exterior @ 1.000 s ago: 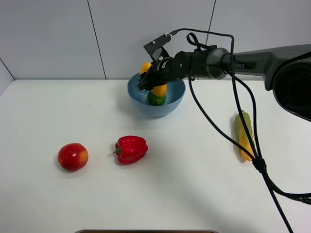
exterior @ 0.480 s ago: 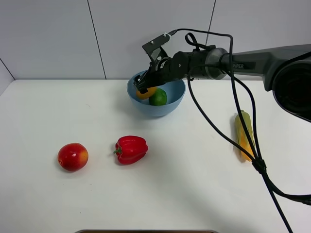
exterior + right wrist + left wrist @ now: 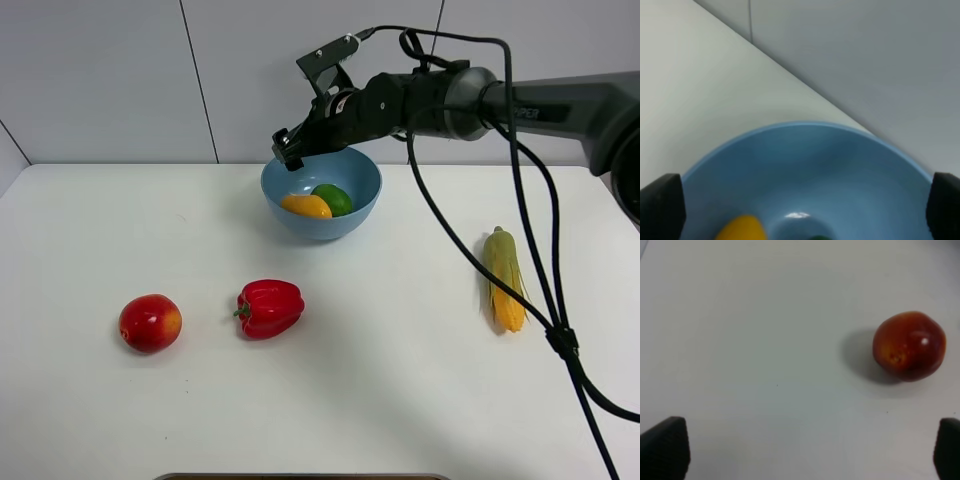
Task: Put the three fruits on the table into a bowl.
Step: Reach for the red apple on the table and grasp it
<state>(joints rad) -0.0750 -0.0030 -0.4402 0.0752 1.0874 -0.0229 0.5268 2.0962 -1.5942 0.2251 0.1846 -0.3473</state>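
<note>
The light-blue bowl (image 3: 368, 183) stands at the back of the white table (image 3: 400, 380). Inside it lie the yellow-orange mango (image 3: 306, 206) and the green lime (image 3: 334, 198), side by side. My right gripper (image 3: 292, 148) hovers just above the bowl's far left rim, open and empty. Its wrist view looks down into the bowl (image 3: 805, 127), with the mango (image 3: 742, 227) at the bottom and the gripper (image 3: 802, 207) holding nothing. The red apple (image 3: 150, 322) rests on the table at the front left. In the left wrist view my left gripper (image 3: 805, 450) is open, short of the apple (image 3: 910, 346).
A red bell pepper (image 3: 270, 308) lies just right of the apple. A corn cob (image 3: 505, 278) lies at the right side of the table. The right arm's cables (image 3: 530, 300) hang over the table's right half. A wall stands close behind the bowl.
The right gripper opened and let go of the mango, which dropped into the bowl beside the lime. The gripper then rose above the rim. The left side has not changed.
</note>
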